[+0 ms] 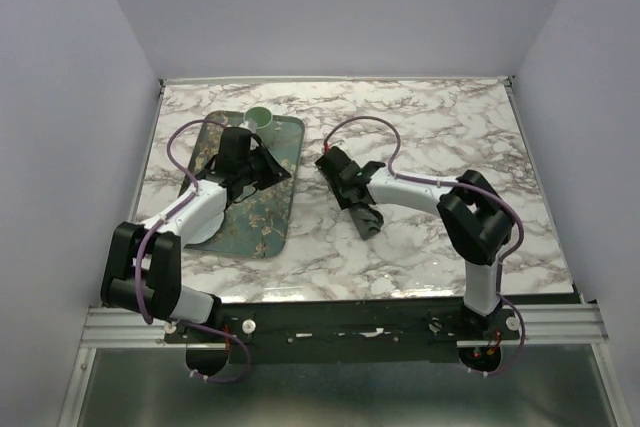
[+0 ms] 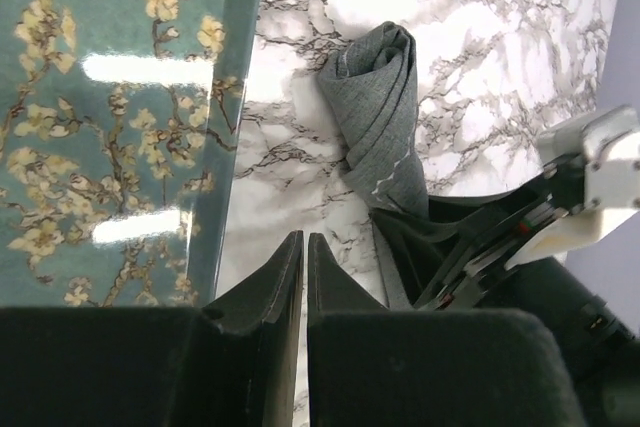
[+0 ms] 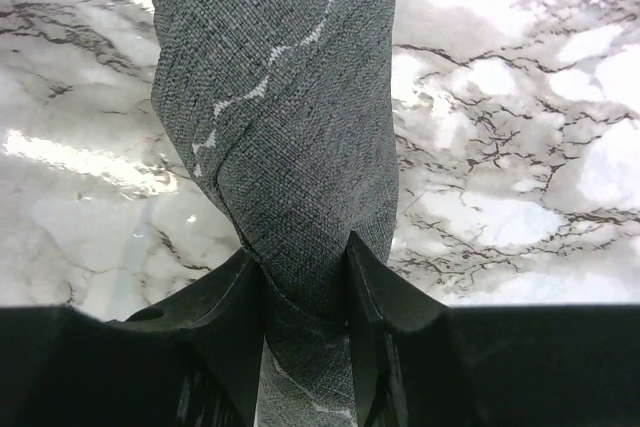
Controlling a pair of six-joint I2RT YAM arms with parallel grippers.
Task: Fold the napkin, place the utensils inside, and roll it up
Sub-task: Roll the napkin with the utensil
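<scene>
Dark grey cloth napkin (image 3: 290,127), rolled, pinched by right pincer (image 3: 305,267), bare marble bench (image 3: 520,147) either side, left pincer (image 2: 305,247) pressed together

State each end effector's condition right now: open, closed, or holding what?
Left end effector: closed, holding nothing.
Right end effector: closed on the rolled grey napkin.

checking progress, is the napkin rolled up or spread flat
Rolled up: the napkin is a narrow grey bundle on the table.

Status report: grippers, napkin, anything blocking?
Left gripper shut, empty, near tray edge. Right gripper clamped on middle of rolled napkin. Utensils not visible. Nothing blocking seen.
</scene>
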